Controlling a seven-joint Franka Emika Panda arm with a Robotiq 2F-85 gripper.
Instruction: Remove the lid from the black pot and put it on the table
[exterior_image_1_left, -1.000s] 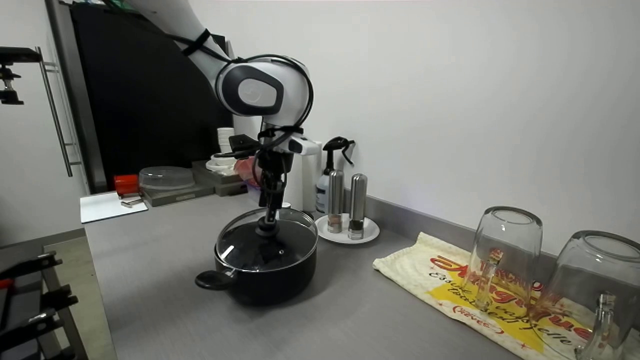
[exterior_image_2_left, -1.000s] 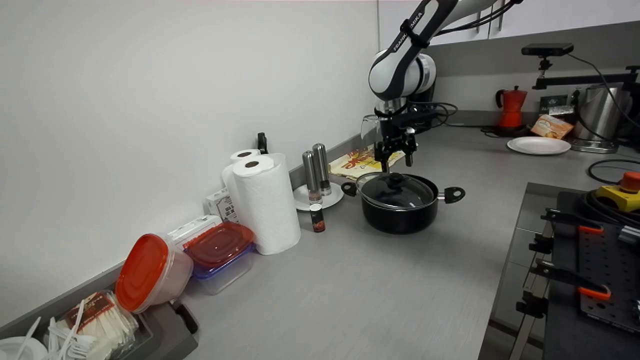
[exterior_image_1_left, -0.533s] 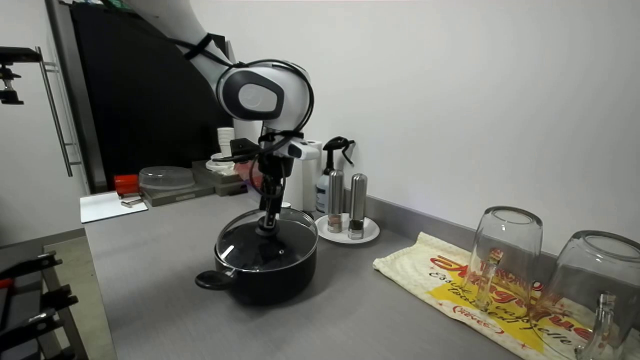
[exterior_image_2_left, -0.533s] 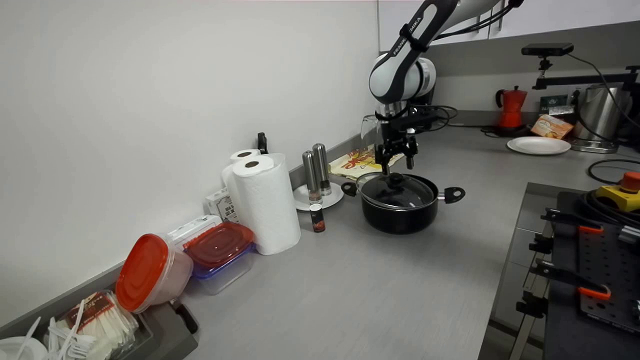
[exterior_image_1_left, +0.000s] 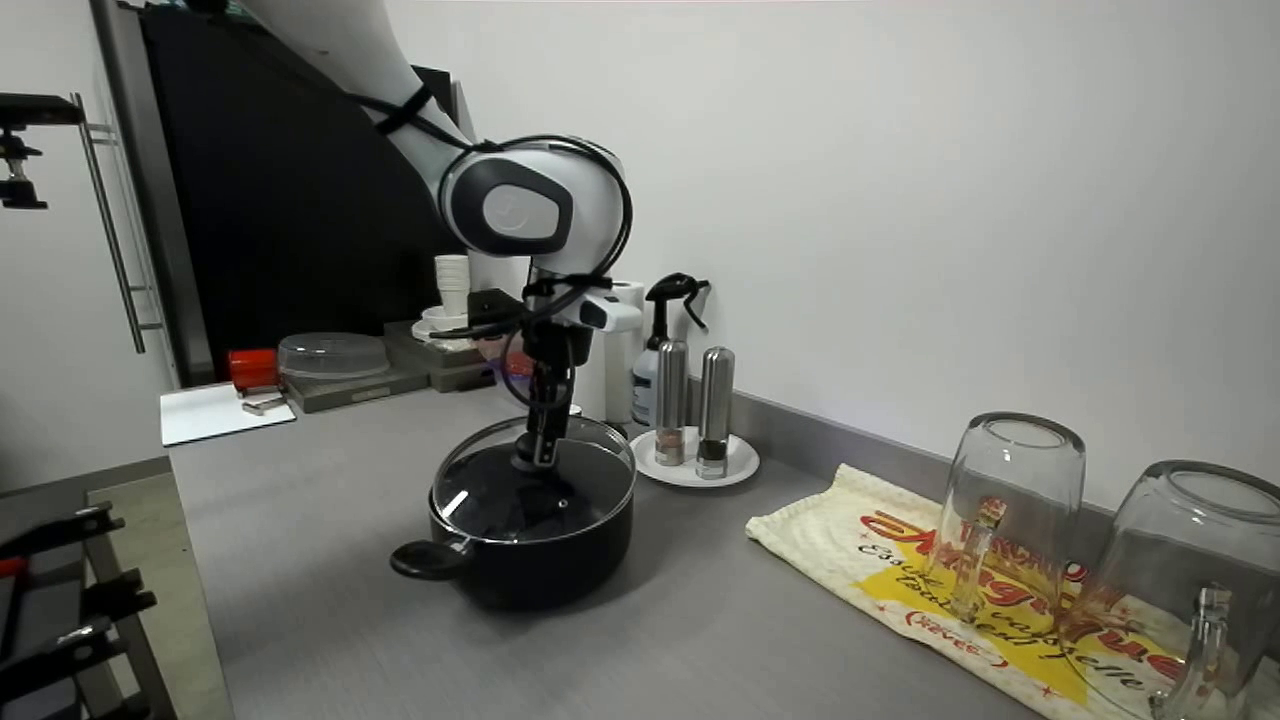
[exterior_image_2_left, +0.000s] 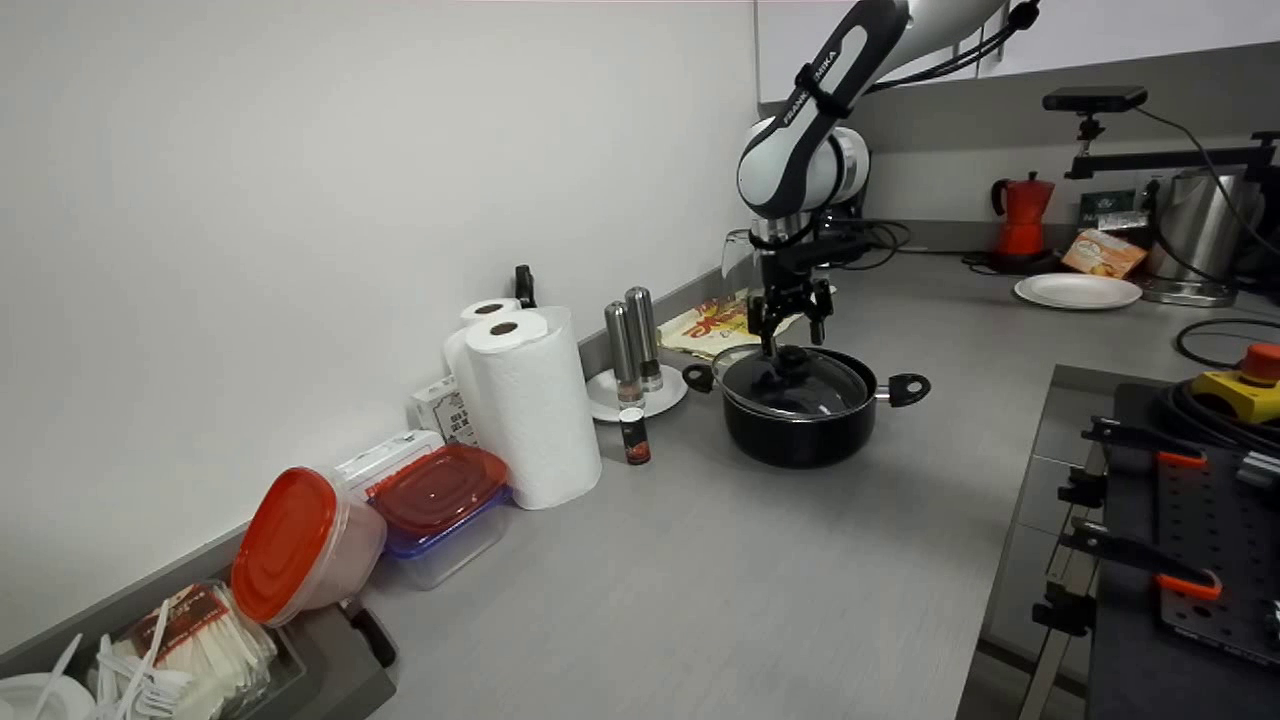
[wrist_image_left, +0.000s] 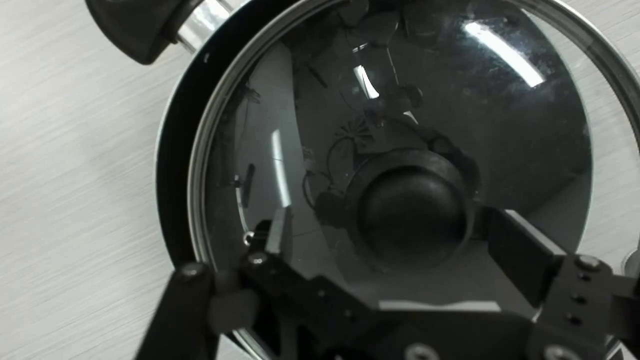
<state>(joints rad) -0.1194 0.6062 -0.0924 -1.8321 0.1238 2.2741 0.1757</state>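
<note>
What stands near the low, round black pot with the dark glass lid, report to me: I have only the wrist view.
Observer: In both exterior views, two upright cylindrical steel grinders stand on a round white plate near the pot.
Operator: My view has the two-fingered black hand open to either side of the round black knob. Describe the hand from outside.
Observer: In both exterior views it points downward below the white jointed arm.
Operator: Now name something lying farther along.
Observer: In an exterior view, a flat off-white cloth printed in yellow and red lies on the matte grey countertop, under two tall clear glass mugs.
</note>
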